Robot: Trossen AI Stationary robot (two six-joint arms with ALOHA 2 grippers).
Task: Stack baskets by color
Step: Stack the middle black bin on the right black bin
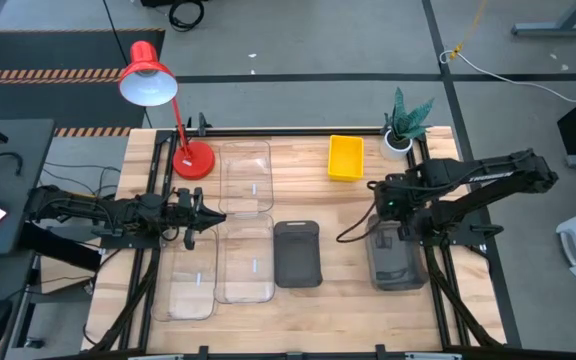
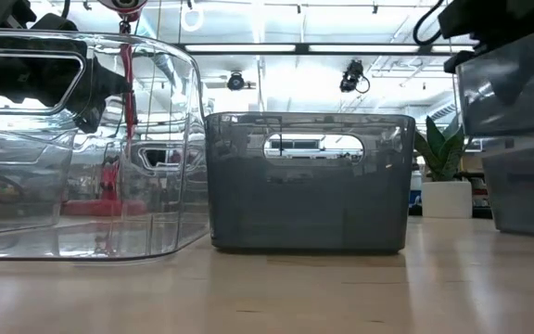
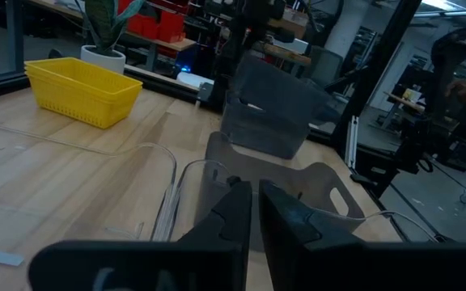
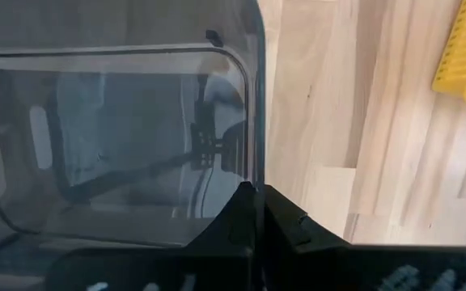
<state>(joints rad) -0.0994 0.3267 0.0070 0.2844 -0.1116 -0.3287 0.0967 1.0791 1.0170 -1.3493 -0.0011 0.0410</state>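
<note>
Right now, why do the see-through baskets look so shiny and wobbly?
In the low view, the clear basket reflects ceiling lights and bends the red lamp seen through it; the dark grey basket shows light through its handle hole. In the high view, the clear baskets almost vanish against the wooden table.

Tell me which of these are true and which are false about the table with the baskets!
1. The right gripper is pinched shut on the wall of a grey basket. True.
2. The yellow basket is stacked inside a clear one. False: it sits alone on the wood, near the potted plant.
3. Another grey basket stands by itself in the middle of the table. True.
4. The red lamp stands at the right arm's side. False: it stands at the left arm's side, by the far edge.
5. The left gripper is carrying the yellow basket. False: it is at the rim of a clear basket.
</note>
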